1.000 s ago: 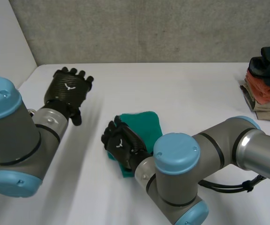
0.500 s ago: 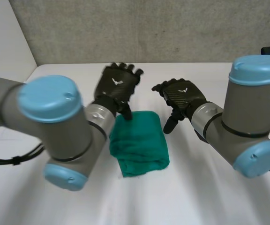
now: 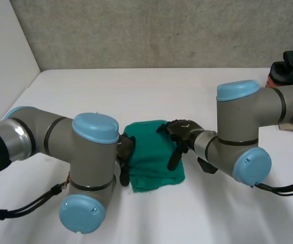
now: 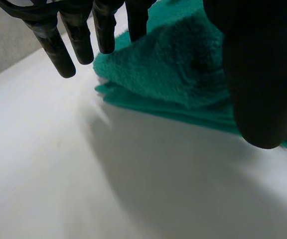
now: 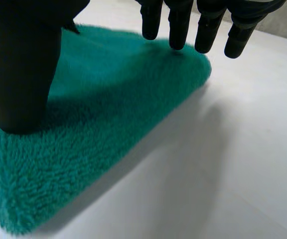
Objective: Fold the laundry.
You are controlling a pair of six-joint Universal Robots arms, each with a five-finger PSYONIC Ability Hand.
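A green fleece cloth [image 3: 151, 158], already folded into a thick, compact rectangle with stacked layers showing along its left side, lies in the middle of the white table [image 3: 187, 94], between the two arms.

The left hand [image 3: 124, 152] sits low at the cloth's left edge. Its wrist view shows the fingers [image 4: 78, 42] straight and spread, pointing down at the table right at that edge, with the thumb [image 4: 260, 79] held apart over the near part of the cloth. It is released and grasps nothing, and I cannot tell whether the fingertips touch the fleece.

The right hand [image 3: 183, 133] is on the opposite, right edge. Its fingers [image 5: 178, 27] hang straight above the far right corner, and its thumb [image 5: 21, 69] appears to rest on top of the pile nearer the middle. It too is released, nothing pinched.

Bracketing the bundle from both sides looks deliberate. Flat hands on either flank can square up the edges or press the springy fleece so the fold stays put. They are also placed well to slide under and lift it.

At the far right, partly behind the right arm, stands a pile of clothes [image 3: 290, 63], dark on top. That is probably where finished pieces go, so this cloth seems close to done.
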